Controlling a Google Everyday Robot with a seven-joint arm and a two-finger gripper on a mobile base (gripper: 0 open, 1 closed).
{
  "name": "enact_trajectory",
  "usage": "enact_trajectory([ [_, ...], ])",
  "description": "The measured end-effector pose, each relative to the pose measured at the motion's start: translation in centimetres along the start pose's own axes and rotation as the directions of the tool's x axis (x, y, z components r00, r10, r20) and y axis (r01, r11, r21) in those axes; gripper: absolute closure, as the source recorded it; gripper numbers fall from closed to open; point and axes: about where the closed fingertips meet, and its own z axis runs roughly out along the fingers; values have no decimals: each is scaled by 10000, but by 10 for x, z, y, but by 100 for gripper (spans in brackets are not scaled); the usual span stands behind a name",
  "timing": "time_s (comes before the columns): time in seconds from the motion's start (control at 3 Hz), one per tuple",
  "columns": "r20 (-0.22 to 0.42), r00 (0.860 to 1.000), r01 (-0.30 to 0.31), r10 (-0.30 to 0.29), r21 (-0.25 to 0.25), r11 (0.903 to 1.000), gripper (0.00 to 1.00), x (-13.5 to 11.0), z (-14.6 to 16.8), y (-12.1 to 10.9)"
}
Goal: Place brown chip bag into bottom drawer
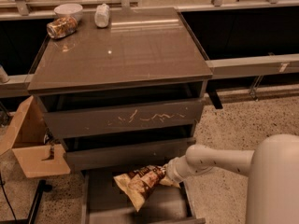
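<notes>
The brown chip bag (138,185) is crinkled, dark brown with pale yellow ends. It hangs tilted just above the floor of the bottom drawer (105,197), which is pulled out at the foot of the cabinet. My gripper (164,176) is at the end of the white arm that reaches in from the right, and it is shut on the bag's right end. The fingers are mostly hidden by the bag and the wrist.
The cabinet top (135,50) holds a small shiny can (62,26), a white bowl (68,10) and a white wrapped packet (102,15) at the back left. An open cardboard box (32,146) stands at the left. The scratched drawer front (126,118) and plain middle drawer (126,154) overhang the bottom drawer.
</notes>
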Motion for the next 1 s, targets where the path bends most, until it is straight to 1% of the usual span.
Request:
enact_trajectory([
  [0.33, -11, 9998, -173, 173, -76, 9998, 100, 23, 37, 1],
  [0.67, 24, 9999, -135, 136, -267, 9996, 100, 35, 62, 5],
  [1.0, -35, 10000, -50, 48, -560, 9984, 100, 44, 89, 11],
])
